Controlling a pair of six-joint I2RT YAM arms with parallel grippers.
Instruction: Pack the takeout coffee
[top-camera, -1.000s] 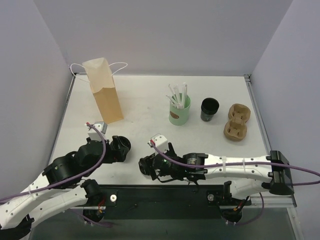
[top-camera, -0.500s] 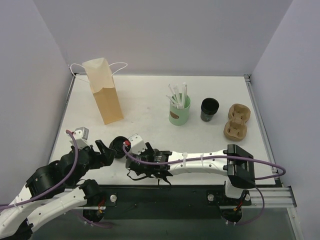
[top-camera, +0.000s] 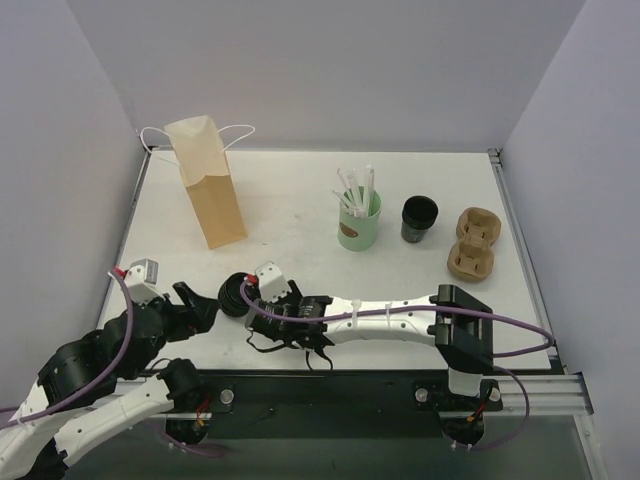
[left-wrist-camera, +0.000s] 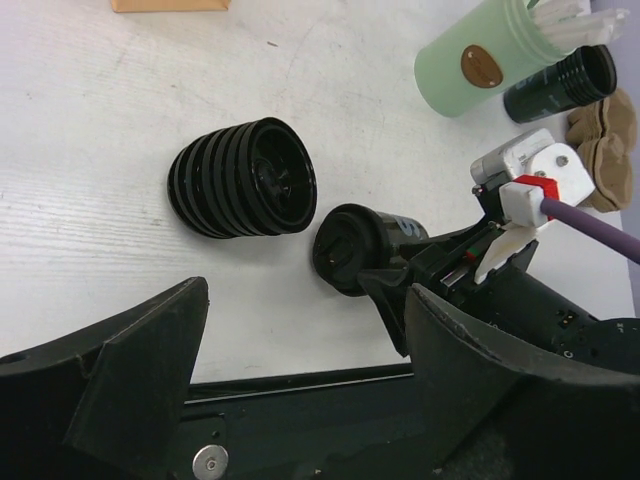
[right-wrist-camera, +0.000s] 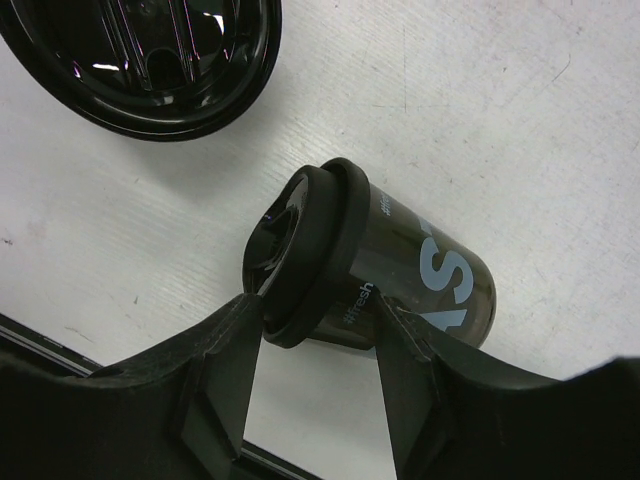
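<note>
You had the right jaws apart over the takeout coffee (right-wrist-camera: 400, 275), and that was not a grip: one finger (right-wrist-camera: 225, 370) sat over the rim of the black lid (right-wrist-camera: 305, 250), the other (right-wrist-camera: 410, 375) over the printed wall just behind it. The cup lay on its side on the bench (right-wrist-camera: 520, 120), with the right fingers open over its lid end. Its body ran out ahead of those jaws and off to one side, and the lid faced your left arm. Over there your left jaws stood wide and gripped nothing, with both fingers (left-wrist-camera: 140, 370) low at the near edge of the bench. The lidded end of the cup sat just ahead of the gap between them, clear of either finger. Just beyond the cup, and ahead of the left jaws, the stack of black ringed lids (left-wrist-camera: 245, 178) also lay tipped on its side. It was close to the cup, with a thin strip of bench showing between the two. Well ahead of both jaws stood the mint-green cup (left-wrist-camera: 475, 65) with its white straws, and beside it an open black cup (top-camera: 420, 218) and a brown pulp carrier (top-camera: 472, 243). The paper bag (top-camera: 207, 180) stood upright far ahead of your left jaws, well apart from the takeout coffee.
</note>
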